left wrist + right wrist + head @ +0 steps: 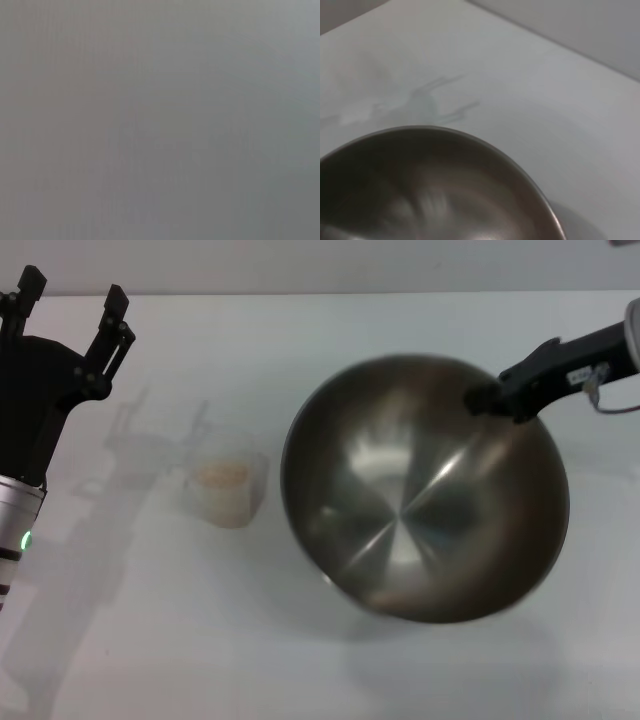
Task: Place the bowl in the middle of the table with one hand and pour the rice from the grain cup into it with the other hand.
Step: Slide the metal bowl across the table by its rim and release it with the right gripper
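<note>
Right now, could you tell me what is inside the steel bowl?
Nothing shows inside the bowl: only bare shiny metal and reflections. The right gripper covers a small patch at the far rim. The rice sits in the grain cup beside the bowl, on the table.

**A bare test bench, not a kitchen**

You are looking at a staged test setup of the lab kind. The counter (pixel 330 330) is plain white and smooth, and it fills nearly the whole head view, ending at a plain pale wall behind. Only kitchen props are on or over it: a large steel bowl (pixel 400 530) held up by the right gripper and a small clear cup (pixel 228 490) holding rice (pixel 222 475). Two black robot arms reach over it from either side. You see no room fittings that say more.
</note>
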